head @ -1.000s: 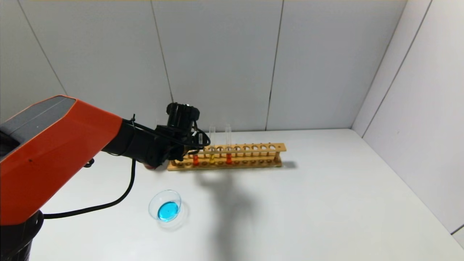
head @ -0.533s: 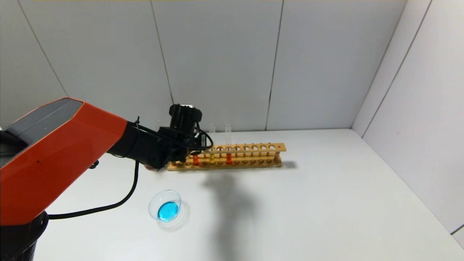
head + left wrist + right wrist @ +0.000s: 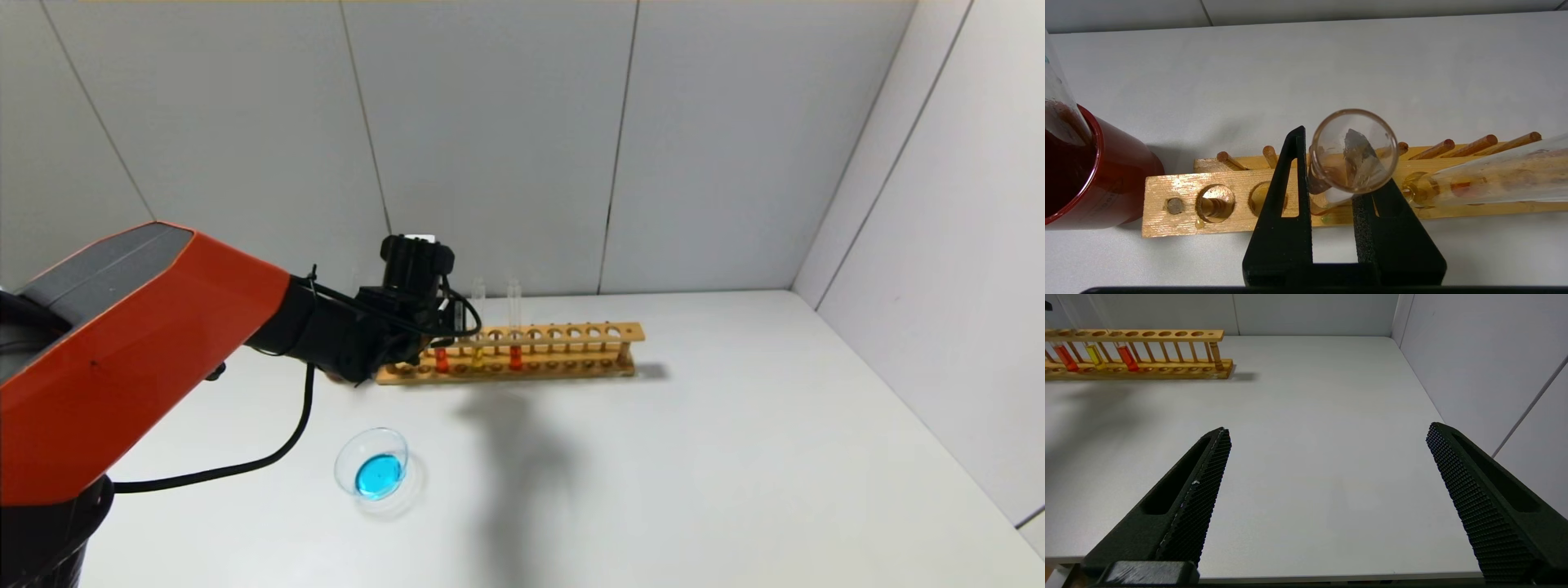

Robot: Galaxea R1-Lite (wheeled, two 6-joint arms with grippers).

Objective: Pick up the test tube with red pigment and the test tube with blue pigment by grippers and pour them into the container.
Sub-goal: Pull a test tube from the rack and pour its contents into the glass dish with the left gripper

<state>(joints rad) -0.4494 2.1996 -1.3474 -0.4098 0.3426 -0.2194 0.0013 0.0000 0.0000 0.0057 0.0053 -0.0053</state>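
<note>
Reaching over the wooden rack [image 3: 522,353], the left gripper [image 3: 1331,192] has its two black fingers [image 3: 1286,196] on either side of the test tube with red pigment [image 3: 441,358]. In the left wrist view we look straight down the tube's round open mouth. The fingers look close to the glass, but I cannot tell if they squeeze it yet.

To do this step well, I think the fingers should squeeze only softly, since glass is thin, smooth and slippery. Then the tube should go straight up, so it does not bump the rack's holes or the yellow tube [image 3: 478,355] beside it.

The container [image 3: 371,463] is a clear round dish on the white counter [image 3: 735,457], well apart from the rack, with blue liquid already in it. A shiny dark red cup [image 3: 1094,175] stands just beside the rack's end.

The right gripper [image 3: 1327,490] hangs wide open over the counter, holding nothing.
</note>
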